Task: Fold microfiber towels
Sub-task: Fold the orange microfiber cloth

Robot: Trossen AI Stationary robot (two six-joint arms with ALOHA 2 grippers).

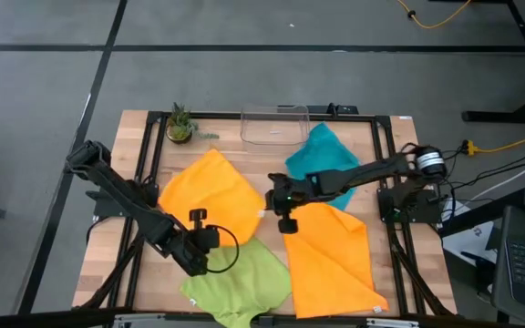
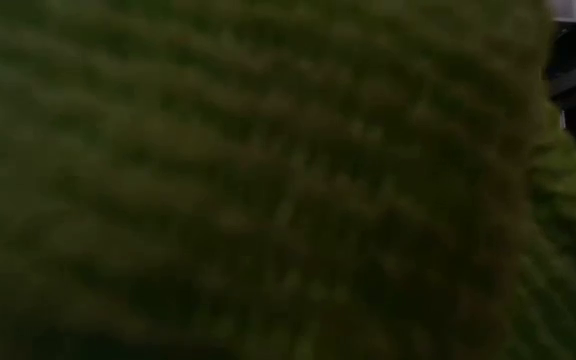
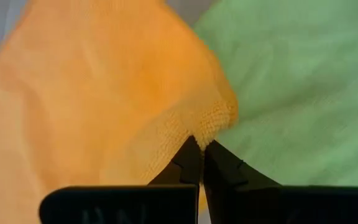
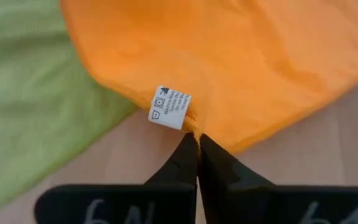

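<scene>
- Your left gripper (image 3: pixel 201 144) has its dark fingers pressed together at the tips, pinching the corner of the left-hand orange microfiber towel (image 1: pixel 210 195) where that corner lies over the lime green microfiber towel (image 1: pixel 237 277).
- From the high view, you see that gripper (image 1: pixel 206 239) low over the front left of the wooden table (image 1: pixel 108 255), at the seam between the orange and green cloths.
- Your right gripper (image 4: pixel 197 138) also has its fingers closed to a point, nipping the edge of the same orange microfiber towel (image 4: pixel 241 62) right beside its small white care label (image 4: pixel 169 107).
- In the high view that gripper (image 1: pixel 285 219) sits near the table's middle, at the right corner of the orange towel (image 1: pixel 331 257) it grips.
- You find the left orange towel held up by both grippers, spread as a diamond, one corner toward the back of the table and the pinched corners toward the front and right.
- You see the right orange towel stretching its long axis from its free corner near the centre to the front right edge of the table.
- Look at the lime green towel: it lies at the front centre, between the two orange ones, and hangs over the front edge; it fills the low view (image 2: pixel 268 180).
- You have the teal microfiber towel (image 1: pixel 315 157) rumpled at the back right, partly under the right arm, just beside the clear plastic bin (image 1: pixel 273 125).
- A small potted plant (image 1: pixel 180 125) stands at the back left corner.
</scene>
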